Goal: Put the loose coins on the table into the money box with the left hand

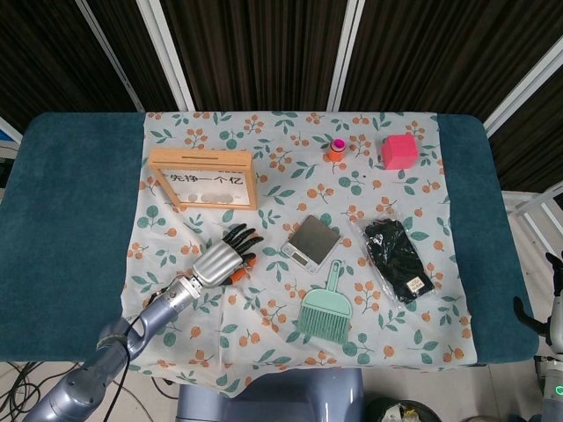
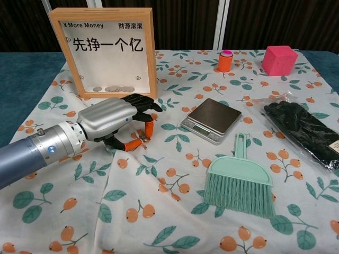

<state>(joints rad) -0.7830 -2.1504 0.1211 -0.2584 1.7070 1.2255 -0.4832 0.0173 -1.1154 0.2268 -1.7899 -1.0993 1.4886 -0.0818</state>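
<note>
We are closing our left robot hand (image 2: 119,120) on the coin (image 2: 142,138) (grip unconfirmed); next we lift it to the money box (image 2: 103,50) slot.

Left robot hand (image 2: 114,117) is held low, palm down, forearm extended; orange-tipped fingers (image 2: 150,128) are curled inward and downward.

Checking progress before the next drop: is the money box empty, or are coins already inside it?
Not empty: the upright money box shows several coins lying along its bottom behind the clear front.
</note>
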